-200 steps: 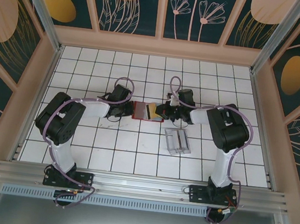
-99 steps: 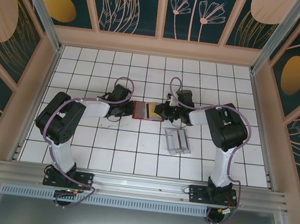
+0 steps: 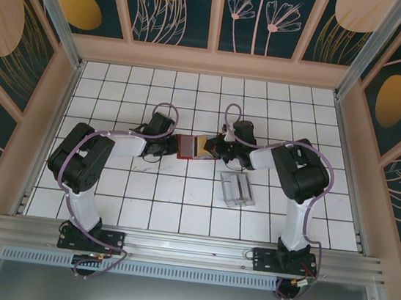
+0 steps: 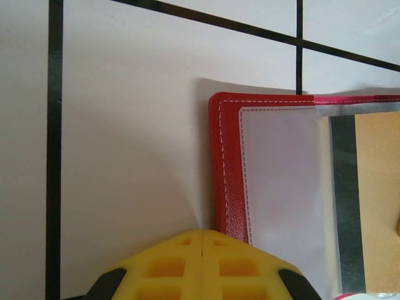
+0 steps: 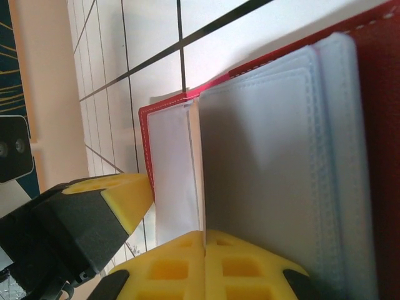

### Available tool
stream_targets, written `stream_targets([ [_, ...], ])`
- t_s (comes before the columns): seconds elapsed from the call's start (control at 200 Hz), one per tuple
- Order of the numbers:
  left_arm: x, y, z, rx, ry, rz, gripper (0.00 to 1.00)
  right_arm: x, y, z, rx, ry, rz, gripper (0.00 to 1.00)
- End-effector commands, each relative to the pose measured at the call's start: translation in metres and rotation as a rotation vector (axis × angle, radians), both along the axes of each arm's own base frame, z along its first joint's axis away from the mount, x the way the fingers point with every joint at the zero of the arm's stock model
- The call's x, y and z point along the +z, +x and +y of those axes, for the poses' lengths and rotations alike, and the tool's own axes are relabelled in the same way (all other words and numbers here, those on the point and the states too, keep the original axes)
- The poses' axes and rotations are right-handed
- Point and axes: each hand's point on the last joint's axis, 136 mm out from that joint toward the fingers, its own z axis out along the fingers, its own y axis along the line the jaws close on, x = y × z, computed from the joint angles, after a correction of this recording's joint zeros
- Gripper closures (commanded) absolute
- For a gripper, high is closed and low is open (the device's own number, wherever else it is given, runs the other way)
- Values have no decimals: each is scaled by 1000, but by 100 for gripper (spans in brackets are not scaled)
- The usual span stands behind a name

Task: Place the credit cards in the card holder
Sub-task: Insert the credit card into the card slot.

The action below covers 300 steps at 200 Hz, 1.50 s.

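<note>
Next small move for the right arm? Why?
Probably nudge the right gripper slightly toward the left gripper: the tan card lies just at the mouth of the clear pocket in the card holder, whose outer edge the shut left gripper meets.

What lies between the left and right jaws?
The open red card holder spans that gap, one end at each arm's jaws; the top view shows it.

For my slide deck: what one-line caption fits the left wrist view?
Shut left pincer at the edge of the open red card holder, on white tiles.
</note>
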Motion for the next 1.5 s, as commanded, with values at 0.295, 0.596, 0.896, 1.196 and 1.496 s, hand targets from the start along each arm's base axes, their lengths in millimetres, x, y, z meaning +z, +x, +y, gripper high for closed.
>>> stream_targets([
  [0.295,-22,-6,10,14,27,39,97,-7,-6,0,24,-155,-23,71],
  [0.596,-24,-6,10,10,20,46,98,-10,0,-11,11,-259,-32,57],
  [0.896,-25,-6,10,9,20,50,98,-13,6,-15,6,-416,-81,56],
  [1.196,-28,-6,8,3,12,58,100,-18,0,5,81,-406,-89,62],
  [1.496,-30,-2,7,2,18,59,100,-21,-4,17,196,-392,-106,66],
])
